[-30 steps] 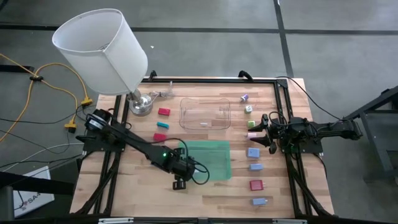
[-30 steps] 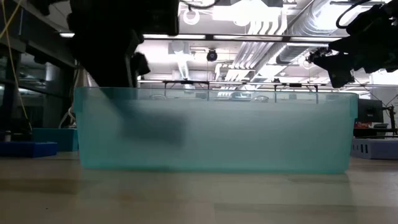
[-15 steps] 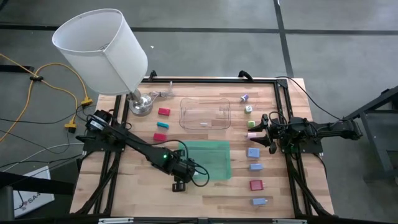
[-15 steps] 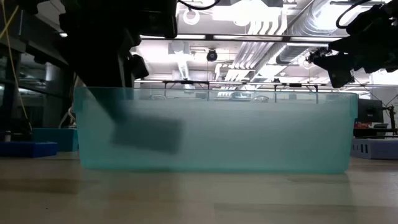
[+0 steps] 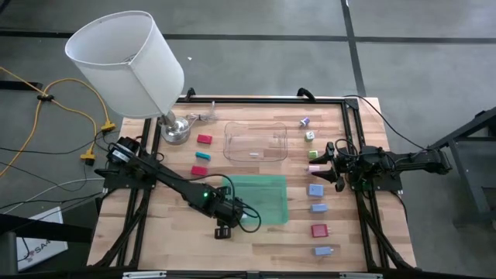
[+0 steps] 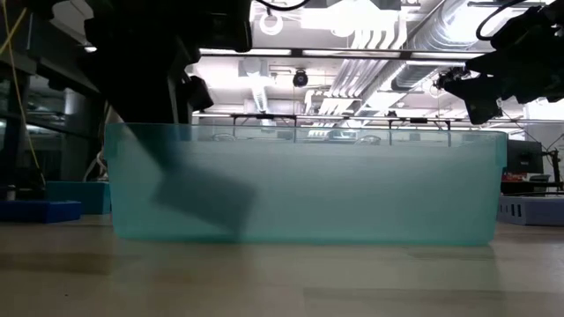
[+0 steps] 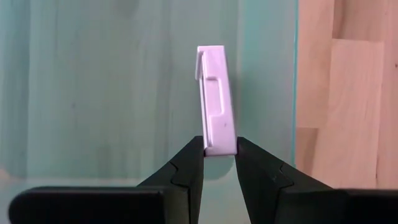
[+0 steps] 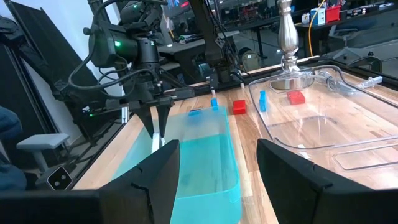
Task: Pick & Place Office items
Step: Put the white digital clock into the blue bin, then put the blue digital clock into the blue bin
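- The left gripper (image 7: 218, 160) is hanging over the green translucent tray (image 5: 271, 203), low and left of centre in the high view, at the tray's left end.
- Its two fingers (image 7: 186, 163) are pinching the upper end of a pale lilac block (image 7: 215, 99), which is hanging down above the tray floor; whether the squeeze is loosening is hard to tell.
- In the low view the block is showing only as a dark tilted shape (image 6: 204, 195) behind the tray wall, seemingly near the floor.
- The right gripper (image 5: 332, 164) is waiting at the right of the table (image 5: 178, 232), its jaws standing apart and holding nothing.
- Blue, red and pale blocks are lying in a column (image 5: 316, 208) at the right; red (image 5: 204, 139) and teal (image 5: 200, 171) ones are lying left of the clear plastic tray (image 5: 255, 141).
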Robot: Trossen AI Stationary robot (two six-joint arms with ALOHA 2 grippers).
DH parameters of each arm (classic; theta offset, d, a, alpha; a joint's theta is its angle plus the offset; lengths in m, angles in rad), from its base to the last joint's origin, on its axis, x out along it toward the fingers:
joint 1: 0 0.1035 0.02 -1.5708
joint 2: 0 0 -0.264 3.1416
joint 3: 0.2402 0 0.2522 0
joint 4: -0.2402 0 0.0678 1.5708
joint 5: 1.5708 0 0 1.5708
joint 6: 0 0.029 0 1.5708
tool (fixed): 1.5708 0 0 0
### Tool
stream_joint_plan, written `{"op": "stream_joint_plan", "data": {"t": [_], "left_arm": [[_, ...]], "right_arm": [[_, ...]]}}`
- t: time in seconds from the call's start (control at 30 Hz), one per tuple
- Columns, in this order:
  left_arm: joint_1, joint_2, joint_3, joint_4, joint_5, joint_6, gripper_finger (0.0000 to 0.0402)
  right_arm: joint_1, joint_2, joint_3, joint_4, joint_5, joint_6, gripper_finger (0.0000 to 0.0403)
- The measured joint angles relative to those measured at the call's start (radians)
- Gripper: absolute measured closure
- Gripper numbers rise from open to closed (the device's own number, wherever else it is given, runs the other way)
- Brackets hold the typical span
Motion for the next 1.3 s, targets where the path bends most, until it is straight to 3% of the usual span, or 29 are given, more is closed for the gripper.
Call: {"op": "stream_joint_plan", "data": {"t": [0.27,0.6,0.97,1.3], "left_arm": [[0.016,0.0,0.0,-0.003,0.037,0.019,0.0313],[0.021,0.0,0.0,-0.003,0.04,0.02,0.0253],[0.052,-0.049,0.0,-0.007,0.036,0.058,0.0249],[0.025,-0.176,0.0,-0.147,-0.114,0.073,0.0249]], "right_arm": [[0.0,0.0,0.0,0.0,0.0,0.0,0.0201],[0.0,0.0,0.0,0.0,0.0,0.0,0.0201],[0.0,0.0,0.0,0.0,0.0,0.0,0.0201],[0.0,0.0,0.0,0.0,0.0,0.0,0.0201]]}}
